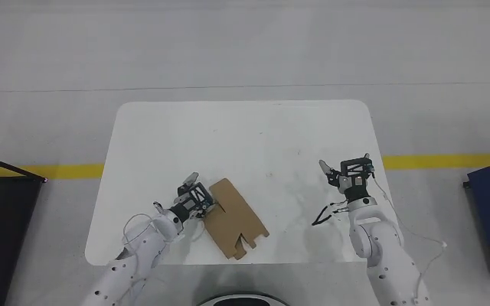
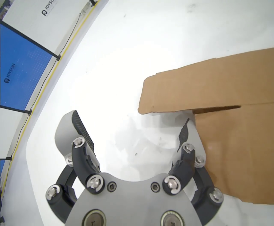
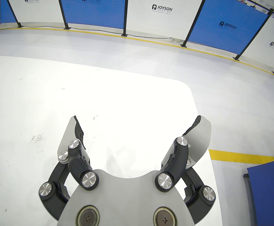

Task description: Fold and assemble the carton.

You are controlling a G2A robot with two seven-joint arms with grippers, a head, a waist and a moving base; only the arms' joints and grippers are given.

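A flat brown cardboard carton (image 1: 236, 219) lies unfolded on the white table (image 1: 245, 130), near its front edge and left of centre. In the left wrist view the carton (image 2: 214, 96) shows a slit between two flaps. My left gripper (image 1: 194, 197) stands open right at the carton's left edge; one fingertip (image 2: 185, 131) sits against the cardboard, the other finger (image 2: 82, 126) is over bare table. My right gripper (image 1: 344, 170) is open over the table's right side, well apart from the carton, with nothing between its fingers (image 3: 78, 128).
The table's rounded right corner and edge (image 3: 192, 94) lie close beyond the right gripper. A yellow floor line (image 1: 436, 161) runs past both table sides. Blue and white panels (image 3: 149, 12) stand farther off. A dark blue object (image 1: 481, 191) sits at the far right.
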